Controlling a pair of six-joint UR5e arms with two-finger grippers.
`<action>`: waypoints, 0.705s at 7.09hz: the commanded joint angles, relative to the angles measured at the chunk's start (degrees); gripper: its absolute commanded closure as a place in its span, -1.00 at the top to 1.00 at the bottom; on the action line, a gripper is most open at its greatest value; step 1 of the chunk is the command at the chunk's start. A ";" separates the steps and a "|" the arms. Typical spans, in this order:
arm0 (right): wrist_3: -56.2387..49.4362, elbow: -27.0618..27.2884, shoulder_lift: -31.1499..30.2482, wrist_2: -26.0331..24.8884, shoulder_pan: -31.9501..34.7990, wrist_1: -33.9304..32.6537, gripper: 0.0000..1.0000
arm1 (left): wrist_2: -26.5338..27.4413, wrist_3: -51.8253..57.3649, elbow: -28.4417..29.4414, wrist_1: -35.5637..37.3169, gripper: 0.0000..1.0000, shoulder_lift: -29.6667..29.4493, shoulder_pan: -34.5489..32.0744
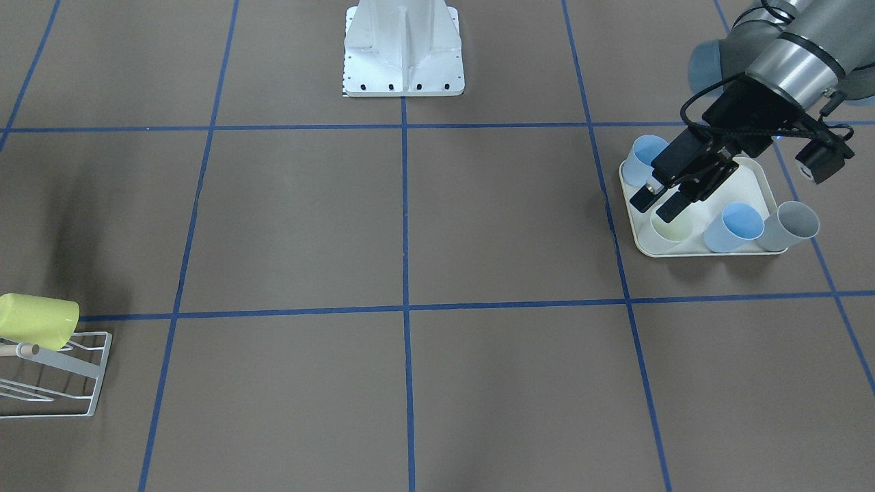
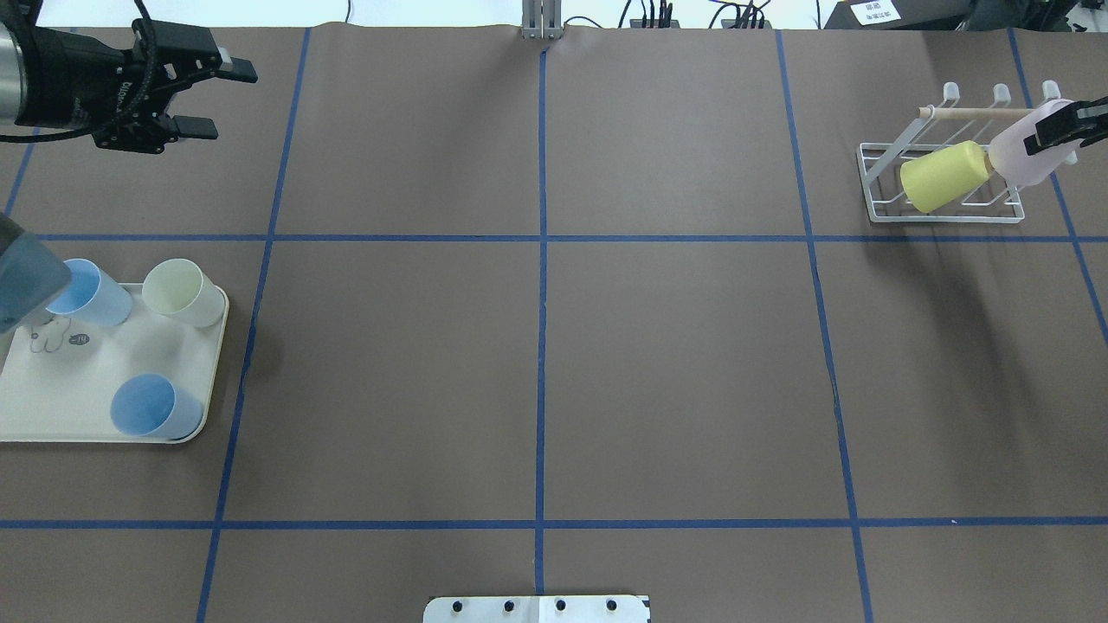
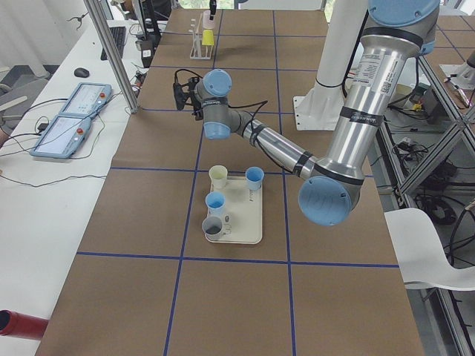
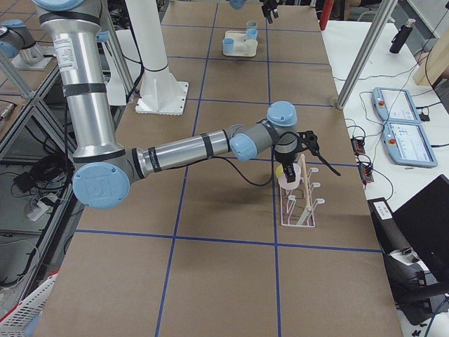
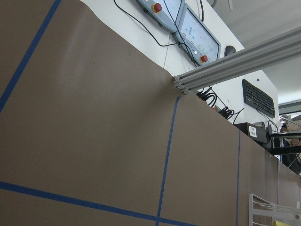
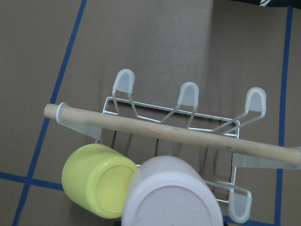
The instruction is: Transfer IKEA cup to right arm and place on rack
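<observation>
Pink cup [image 2: 1021, 156] is clamped in your right gripper [image 2: 1069, 125], tilted over the rack [image 2: 969, 112] beside the yellow cup [image 2: 943, 177], to meet a prong; left gripper [image 2: 227, 102] hangs wide, empty.

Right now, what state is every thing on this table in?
rack: standing upright.
yellow cup: tipped on the rack.
pink cup: tilted at the rack, gripped.
right end effector: shut on the pink cup.
left end effector: open, empty.
tray: holding four cups.
cups: upright, empty.
</observation>
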 commanded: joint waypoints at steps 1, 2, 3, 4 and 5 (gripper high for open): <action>-0.03 -1.45 0.83 -0.05 -0.15 -0.02 -1.00 | 0.16 0.00 -0.01 0.00 0.99 0.00 0.14; -0.03 -1.54 0.83 -0.05 -0.24 0.07 -1.00 | 0.16 0.00 -0.01 0.00 0.99 0.00 0.23; -0.03 -1.89 0.83 -0.05 -0.41 0.07 -1.00 | 0.16 0.00 -0.01 0.00 0.99 -0.09 0.23; -0.03 -2.07 0.83 -0.05 -0.59 0.07 -1.00 | 0.16 0.00 -0.01 0.00 0.99 -0.09 0.23; -0.03 -2.24 0.83 -0.13 -0.68 -0.02 -1.00 | 0.25 -0.09 -0.01 0.00 0.99 -0.09 0.32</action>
